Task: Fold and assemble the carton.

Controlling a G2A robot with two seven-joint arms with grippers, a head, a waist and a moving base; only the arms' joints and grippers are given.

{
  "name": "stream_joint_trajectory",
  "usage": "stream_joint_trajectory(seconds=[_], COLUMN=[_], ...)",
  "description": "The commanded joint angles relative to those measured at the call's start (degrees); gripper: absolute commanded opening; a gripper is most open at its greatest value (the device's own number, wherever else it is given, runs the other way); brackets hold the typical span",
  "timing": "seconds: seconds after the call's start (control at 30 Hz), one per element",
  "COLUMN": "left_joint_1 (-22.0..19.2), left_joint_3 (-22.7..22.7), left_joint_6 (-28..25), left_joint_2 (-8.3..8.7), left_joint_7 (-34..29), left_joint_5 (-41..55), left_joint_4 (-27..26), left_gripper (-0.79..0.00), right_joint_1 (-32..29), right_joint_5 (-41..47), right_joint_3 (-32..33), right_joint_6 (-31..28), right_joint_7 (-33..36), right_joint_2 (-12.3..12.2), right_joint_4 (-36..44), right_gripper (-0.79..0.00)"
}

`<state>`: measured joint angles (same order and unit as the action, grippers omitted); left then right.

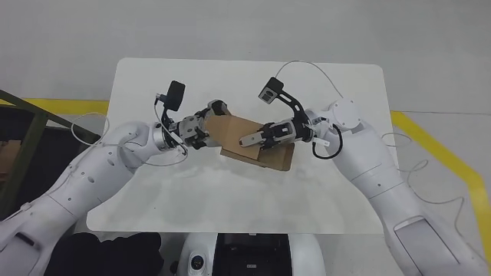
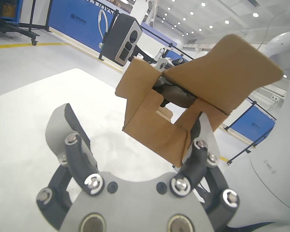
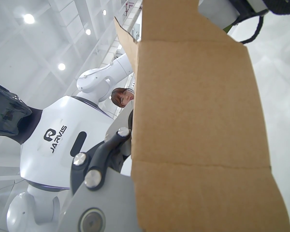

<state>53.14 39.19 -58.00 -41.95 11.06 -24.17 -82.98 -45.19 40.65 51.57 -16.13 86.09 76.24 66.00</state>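
Carton [image 1: 230,134], brown card, half-erected, held over mid bench [image 1: 230,199] between both arms: right jaws clamped on one wall to carry it, left jaws spread wide, one finger [image 2: 204,131] at its corner, seemingly to square it; long axis crosswise, open end and raised flap [image 2: 222,73] facing the left arm.

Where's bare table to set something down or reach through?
Free: far strip of the table behind the carton; near strip between carton and front edge. Crowded: the middle, where left hand and right hand meet the carton; both sides, crossed by left arm and right arm.
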Motion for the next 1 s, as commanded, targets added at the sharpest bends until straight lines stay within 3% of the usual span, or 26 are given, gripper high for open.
stream_joint_trajectory(seconds=[0.0, 0.33, 0.73, 0.97], left_joint_1=[-0.01, -0.10, 0.69, -0.18], left_joint_3=[-0.04, 0.02, 2.97, 3.61], left_joint_6=[0.00, 0.00, 0.00, 0.00], left_joint_2=[-0.08, -0.36, 0.12, -0.08], left_joint_7=[-0.12, -0.25, 4.70, 3.57], left_joint_5=[-0.09, -0.95, 0.04, 3.45], left_joint_4=[-0.13, 0.07, 3.85, 6.72], left_gripper=[0.000, 0.000, 0.000, 0.000], right_joint_1=[-0.01, -0.03, -0.65, -0.75], right_joint_5=[0.02, 0.21, 0.09, -0.89], right_joint_3=[-0.02, 0.03, -0.26, -2.59], right_joint_6=[-0.14, -0.37, 0.12, 1.17], right_joint_7=[-0.01, 0.28, 1.69, 1.91], right_joint_2=[0.03, 0.14, 0.16, 0.35], right_joint_4=[-0.03, -0.42, -0.05, 0.73], right_gripper=[-0.785, -0.785, -0.785, -0.785])
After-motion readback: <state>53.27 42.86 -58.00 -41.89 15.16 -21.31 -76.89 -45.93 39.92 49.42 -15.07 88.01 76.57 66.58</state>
